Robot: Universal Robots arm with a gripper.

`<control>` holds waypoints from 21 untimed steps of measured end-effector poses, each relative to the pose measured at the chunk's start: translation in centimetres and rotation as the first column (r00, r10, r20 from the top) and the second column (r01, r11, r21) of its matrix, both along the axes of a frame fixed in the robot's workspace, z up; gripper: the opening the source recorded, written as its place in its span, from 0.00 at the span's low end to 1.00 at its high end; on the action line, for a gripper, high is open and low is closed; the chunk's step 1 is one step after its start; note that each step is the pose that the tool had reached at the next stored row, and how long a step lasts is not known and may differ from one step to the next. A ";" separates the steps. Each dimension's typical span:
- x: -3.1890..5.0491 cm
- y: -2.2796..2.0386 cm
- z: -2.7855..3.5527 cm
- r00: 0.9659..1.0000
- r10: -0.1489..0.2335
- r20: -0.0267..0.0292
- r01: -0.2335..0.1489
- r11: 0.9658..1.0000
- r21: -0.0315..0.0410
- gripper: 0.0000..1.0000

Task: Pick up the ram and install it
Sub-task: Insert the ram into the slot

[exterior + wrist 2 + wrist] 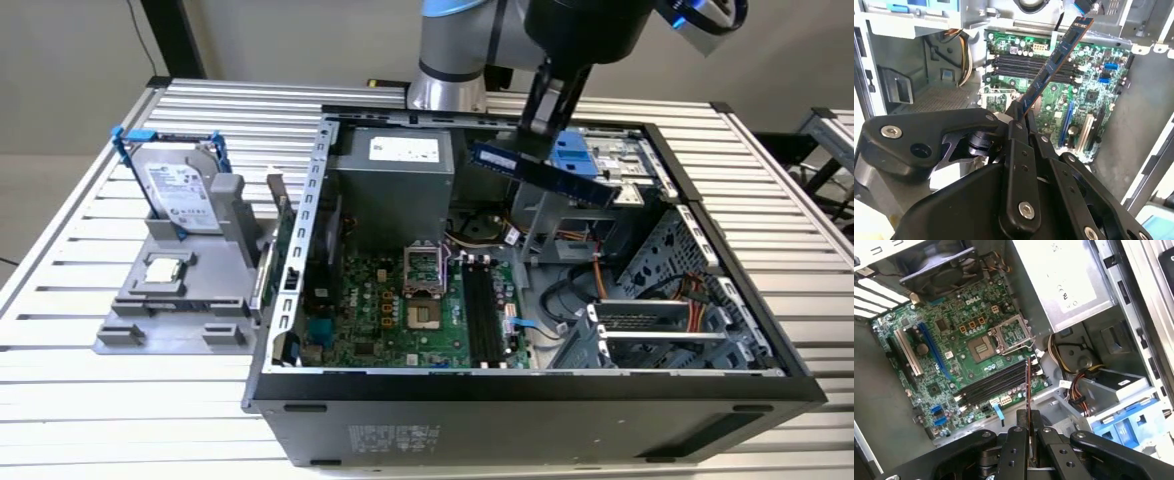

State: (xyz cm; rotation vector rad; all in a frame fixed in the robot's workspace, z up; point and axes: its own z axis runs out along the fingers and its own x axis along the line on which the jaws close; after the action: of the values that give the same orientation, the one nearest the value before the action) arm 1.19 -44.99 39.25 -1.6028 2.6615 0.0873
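I see jaws clamped tight on ram (pixel 541 172), tilted above case (pixel 534 420); slots (pixel 483 310) at its 6 o'clock, exterior view.

label: power supply (pixel 394 185) | label: hard drive (pixel 178 190) | wording illegible

The exterior view looks down from afar; both wrist views closely share the motherboard (pixel 961 367) (pixel 1104 100).

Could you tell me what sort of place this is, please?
Probably a robotics lab bench for computer assembly: an open computer case sits on a slatted metal table, beside a grey fixture holding a hard drive, while the gripper holds the ram.
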 end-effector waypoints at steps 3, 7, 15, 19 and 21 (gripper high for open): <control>0.00 0.00 0.00 0.999 -0.035 0.000 0.035 0.999 0.000 0.00; 0.00 0.00 0.00 0.997 -0.075 0.000 0.075 0.997 0.000 0.00; 0.00 0.00 0.00 0.987 -0.161 0.000 0.161 0.987 0.000 0.00; 0.00 0.00 0.00 0.976 -0.218 0.000 0.218 0.976 0.000 0.00; 0.00 0.00 0.00 0.971 -0.241 0.000 0.241 0.971 0.000 0.00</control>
State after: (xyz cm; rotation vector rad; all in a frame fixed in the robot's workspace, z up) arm 1.19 -45.00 39.25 -1.2659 2.8303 0.0802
